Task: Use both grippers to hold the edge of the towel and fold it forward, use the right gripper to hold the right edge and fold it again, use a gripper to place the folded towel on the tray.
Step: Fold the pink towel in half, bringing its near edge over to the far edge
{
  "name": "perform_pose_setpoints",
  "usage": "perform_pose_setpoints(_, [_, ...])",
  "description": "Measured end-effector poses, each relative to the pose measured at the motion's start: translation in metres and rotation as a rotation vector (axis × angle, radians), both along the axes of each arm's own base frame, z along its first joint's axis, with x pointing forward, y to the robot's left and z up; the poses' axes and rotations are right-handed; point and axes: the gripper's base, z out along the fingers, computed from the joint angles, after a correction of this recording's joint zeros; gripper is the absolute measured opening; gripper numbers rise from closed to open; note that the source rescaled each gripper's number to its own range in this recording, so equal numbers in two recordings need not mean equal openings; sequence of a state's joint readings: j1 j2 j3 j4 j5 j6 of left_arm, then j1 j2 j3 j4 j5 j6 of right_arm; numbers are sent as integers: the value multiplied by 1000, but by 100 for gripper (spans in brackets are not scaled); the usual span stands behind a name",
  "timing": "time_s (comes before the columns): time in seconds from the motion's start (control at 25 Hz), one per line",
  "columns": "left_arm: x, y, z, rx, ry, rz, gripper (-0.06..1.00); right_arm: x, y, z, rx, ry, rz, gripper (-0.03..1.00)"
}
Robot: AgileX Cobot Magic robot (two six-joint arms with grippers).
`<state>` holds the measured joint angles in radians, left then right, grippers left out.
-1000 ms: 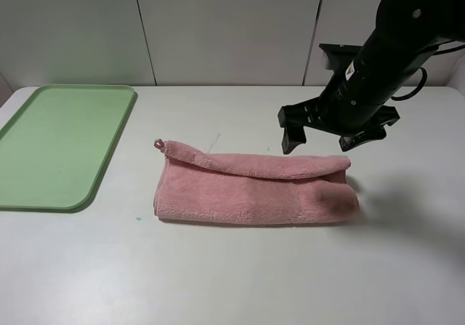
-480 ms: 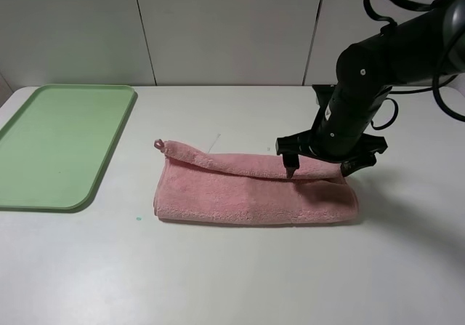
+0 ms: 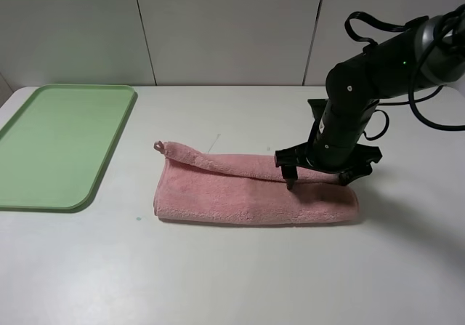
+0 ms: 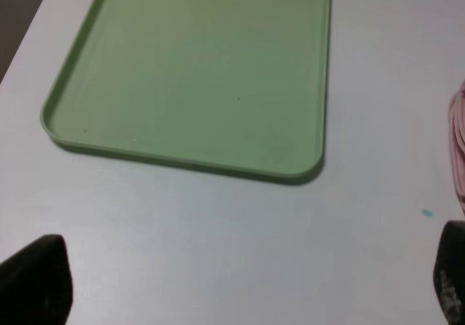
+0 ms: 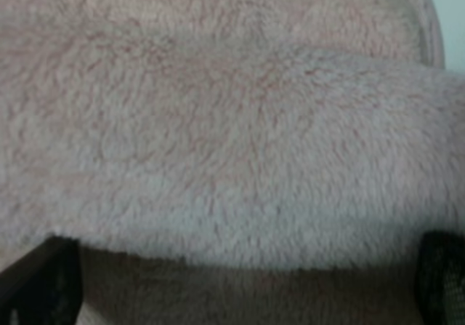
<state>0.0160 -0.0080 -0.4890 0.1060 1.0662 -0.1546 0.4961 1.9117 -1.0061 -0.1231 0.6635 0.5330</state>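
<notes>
While the pink towel point(image 3: 254, 194) lies folded in a long strip on the white table point(image 3: 218, 274), the right gripper point(image 3: 317, 181) sits low over its right end, fingers spread wide and grabbing nothing. The left gripper point(image 4: 242, 281) hangs above the table by the green tray point(image 3: 43, 143), fingers wide apart too, well left of the towel

My high camera looks down across the table point(image 3: 232, 281) toward the back wall point(image 3: 218, 27), tray point(image 3: 51, 143) at frame left, towel point(image 3: 232, 194) centre. My left wrist camera hangs above that tray, catching a towel sliver; the right wrist camera sits so close that towel fills it.
</notes>
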Motion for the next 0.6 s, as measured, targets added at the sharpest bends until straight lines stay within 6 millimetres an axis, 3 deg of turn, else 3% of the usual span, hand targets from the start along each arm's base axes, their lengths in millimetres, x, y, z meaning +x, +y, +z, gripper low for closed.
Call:
perform_pose_setpoints(0.28, [0,0,0,0,0,0,100,8,3,3,12,-60,-12,100])
perform_pose_setpoints(0.6, [0,0,0,0,0,0,100,33,12,26,32,-184,2,100])
